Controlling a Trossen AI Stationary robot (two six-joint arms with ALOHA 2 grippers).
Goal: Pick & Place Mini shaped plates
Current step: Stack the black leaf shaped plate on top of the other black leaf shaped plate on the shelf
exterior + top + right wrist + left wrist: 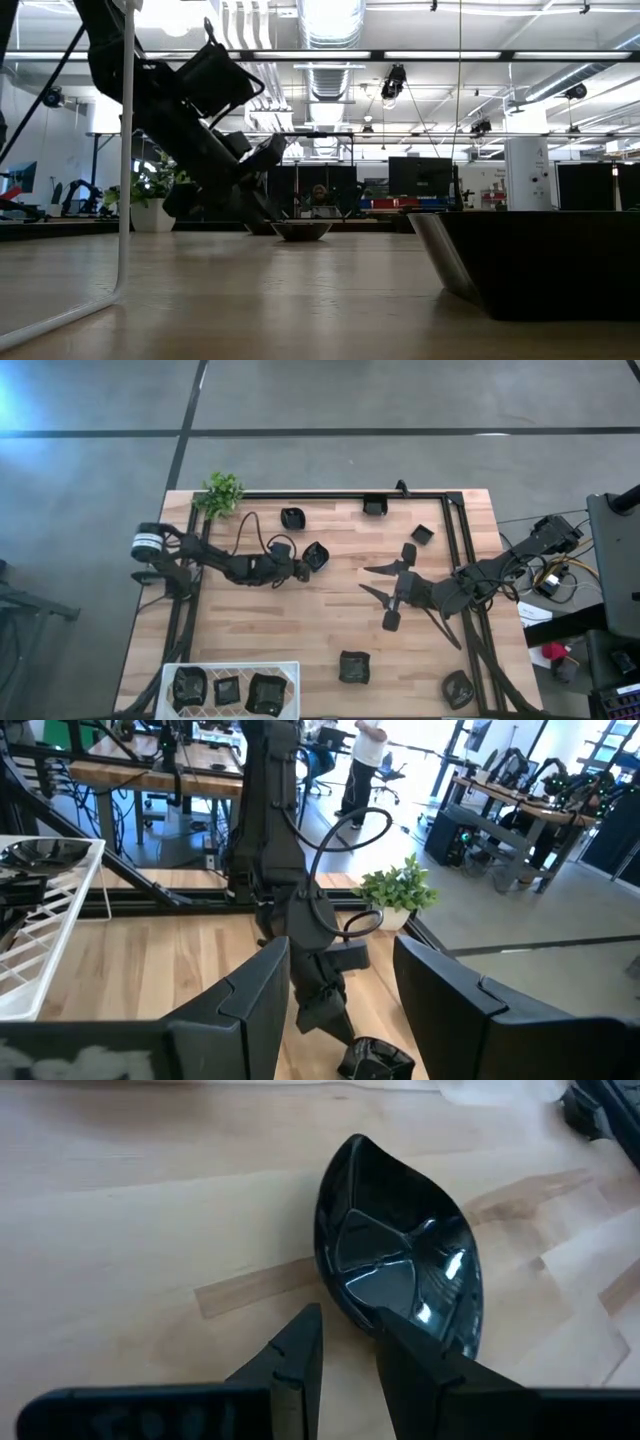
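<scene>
A leaf-shaped black plate (400,1265) lies on the wooden table (300,620), a little left of centre in the far half. The left pincer (303,567) is down at it: in the left wrist view its two fingers (290,1365) stand slightly apart, one finger at the plate's near rim and the other on the bare wood beside it. Whether they actually grip the rim cannot be told.

Other small black plates are scattered around. One (292,517) sits just beyond the left pincer, another (375,505) at the far edge by the black frame, and one (422,534) to the right of that, close to the right arm. Nearer, a squarish plate (353,667) rests in the middle of the near half, and a round one (458,688) lies at the near right corner. Three plates (228,691) already sit in the white wire tray (168,672) at the near left corner.

The right pincer (382,581) hovers right of centre with its fingers partly open and nothing between them. A small green plant (221,493) stands at the far left corner of the table.
</scene>
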